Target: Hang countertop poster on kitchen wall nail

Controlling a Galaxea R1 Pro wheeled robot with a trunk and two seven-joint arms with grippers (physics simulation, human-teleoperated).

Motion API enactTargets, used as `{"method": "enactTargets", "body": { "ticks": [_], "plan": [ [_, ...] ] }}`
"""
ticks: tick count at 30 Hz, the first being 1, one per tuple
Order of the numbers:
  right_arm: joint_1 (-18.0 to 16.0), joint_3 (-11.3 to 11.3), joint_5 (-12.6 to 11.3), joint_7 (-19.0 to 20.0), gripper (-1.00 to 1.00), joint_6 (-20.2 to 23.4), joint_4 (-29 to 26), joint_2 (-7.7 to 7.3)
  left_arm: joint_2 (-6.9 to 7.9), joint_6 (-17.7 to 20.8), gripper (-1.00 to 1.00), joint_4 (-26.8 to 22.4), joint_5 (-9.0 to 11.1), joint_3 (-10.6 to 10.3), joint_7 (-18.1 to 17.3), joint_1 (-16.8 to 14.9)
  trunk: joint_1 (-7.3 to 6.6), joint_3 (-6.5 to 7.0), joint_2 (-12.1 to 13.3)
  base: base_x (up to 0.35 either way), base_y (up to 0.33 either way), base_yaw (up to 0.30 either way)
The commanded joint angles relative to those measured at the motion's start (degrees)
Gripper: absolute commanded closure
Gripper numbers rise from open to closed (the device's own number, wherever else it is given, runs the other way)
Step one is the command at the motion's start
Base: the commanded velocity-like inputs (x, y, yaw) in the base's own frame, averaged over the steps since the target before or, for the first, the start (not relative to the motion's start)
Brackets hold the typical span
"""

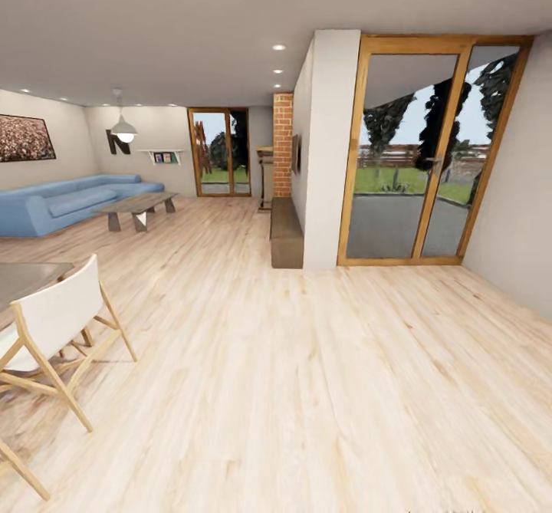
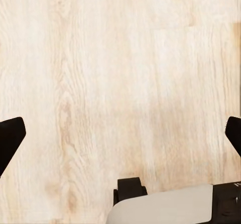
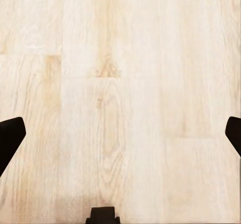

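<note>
- The poster, the countertop and the nail are nowhere in these frames; pale wooden plank floor (image 1: 322, 390) spreads across the head view, blue sofa (image 1: 69, 202) at upper left.
- Left gripper (image 2: 120, 133) and right gripper (image 3: 120, 133) hang over floorboards, jaws wide apart, empty.
- A framed poster should be light, stiff and breakable (judgement); grip the frame's side edges.

Bright and evenly lit throughout. Daylight through the big glass doors (image 1: 429, 152) on the right and a smaller pair (image 1: 221, 152) far back. Small ceiling spots (image 1: 278, 47) glowing white, plus a lit hanging lamp (image 1: 124, 131). Soft, faint shadows under the chair (image 1: 57, 337) and beside the low bench (image 1: 286, 233). Strong wide-angle stretch toward the edges, door frames leaning. Slightly soft, smeared detail on the floorboards (image 1: 307, 390). Pale, washed wood grain (image 2: 120, 73) in both wrist views, with a dim shadow patch low down.
</note>
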Motion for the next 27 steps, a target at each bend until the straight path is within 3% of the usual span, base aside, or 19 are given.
{"method": "enactTargets", "body": {
  "ticks": [1, 27],
  "plan": [
    [-0.05, 0.00, 0.00, -0.04, -1.00, -0.19, 0.07, 0.00, 0.03, -0.14, -1.00, -0.03, -0.03, -0.09, -0.07, 0.01, 0.00, -0.01, -0.03, -0.022, 0.012, -0.283],
    [-0.05, 0.00, 0.00, -0.05, -1.00, -0.19, 0.07, 0.00, 0.03, -0.14, -1.00, -0.10, -0.03, -0.20, -0.07, 0.01, 0.00, 1.04, -0.03, -0.002, 0.001, -0.290]
  ]
}}
